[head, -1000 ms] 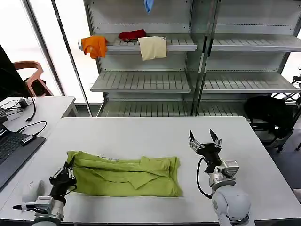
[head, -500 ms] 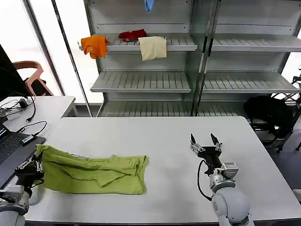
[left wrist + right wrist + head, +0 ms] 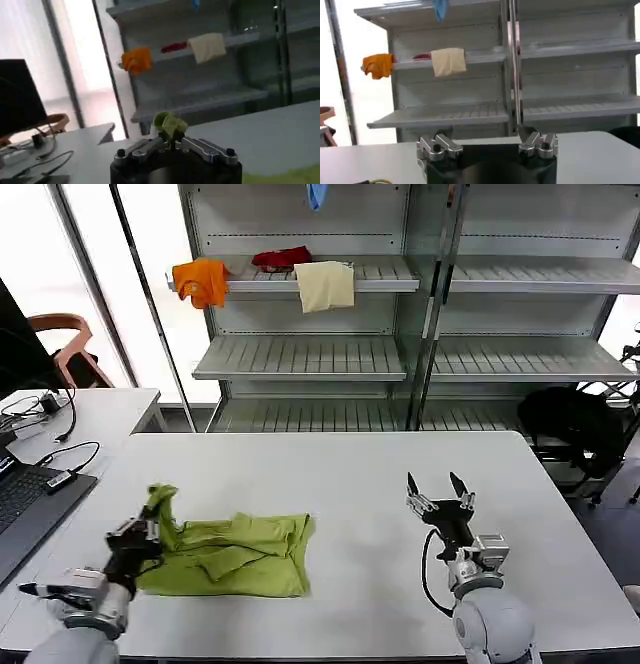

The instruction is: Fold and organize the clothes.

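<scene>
Head view: left hand [image 3: 140, 536] clamped on a raised corner of the lime T-shirt [image 3: 232, 555], lifted probably to carry a fold across; rest of shirt spread on the tabletop [image 3: 330, 474] beside that hand; right hand [image 3: 440, 496] spread wide, well apart, idle.

This looks like a robotics lab or test room, not a home. Grey metal shelving [image 3: 400, 314] with slatted boards spans the back wall, nearly bare, with an orange garment [image 3: 200, 281], a red garment [image 3: 281, 257] and a cream cloth [image 3: 325, 285] draped on the top board and a blue cloth [image 3: 316, 195] hanging above. A wide plain white table [image 3: 350, 474] fills the middle. On the left sits a side desk with a black laptop [image 3: 25, 509] and trailing black cables [image 3: 60, 454], a brown chair [image 3: 70, 349] behind it, and tall bright windows [image 3: 90, 284] beyond.
</scene>
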### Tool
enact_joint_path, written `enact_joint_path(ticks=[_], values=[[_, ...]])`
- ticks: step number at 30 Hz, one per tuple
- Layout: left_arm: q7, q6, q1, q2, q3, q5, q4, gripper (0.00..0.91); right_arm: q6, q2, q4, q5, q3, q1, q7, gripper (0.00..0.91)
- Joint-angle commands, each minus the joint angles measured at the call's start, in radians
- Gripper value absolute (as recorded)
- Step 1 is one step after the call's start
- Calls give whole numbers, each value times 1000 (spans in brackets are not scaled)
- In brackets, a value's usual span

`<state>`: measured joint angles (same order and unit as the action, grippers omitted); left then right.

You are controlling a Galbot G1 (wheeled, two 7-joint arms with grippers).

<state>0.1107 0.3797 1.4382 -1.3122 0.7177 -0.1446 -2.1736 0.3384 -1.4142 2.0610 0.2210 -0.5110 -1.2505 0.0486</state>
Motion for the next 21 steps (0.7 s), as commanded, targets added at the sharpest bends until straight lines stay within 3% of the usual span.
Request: enact_joint_path(ticks=[1,21], values=[[-93,52,-51,-46,-347,-52,-20,0,0,2,4,-1,-7,-15,-1,907],[-174,103,-102,-116,-462,15,91,0,-1,5,-8,-6,-15,-11,-13,907]])
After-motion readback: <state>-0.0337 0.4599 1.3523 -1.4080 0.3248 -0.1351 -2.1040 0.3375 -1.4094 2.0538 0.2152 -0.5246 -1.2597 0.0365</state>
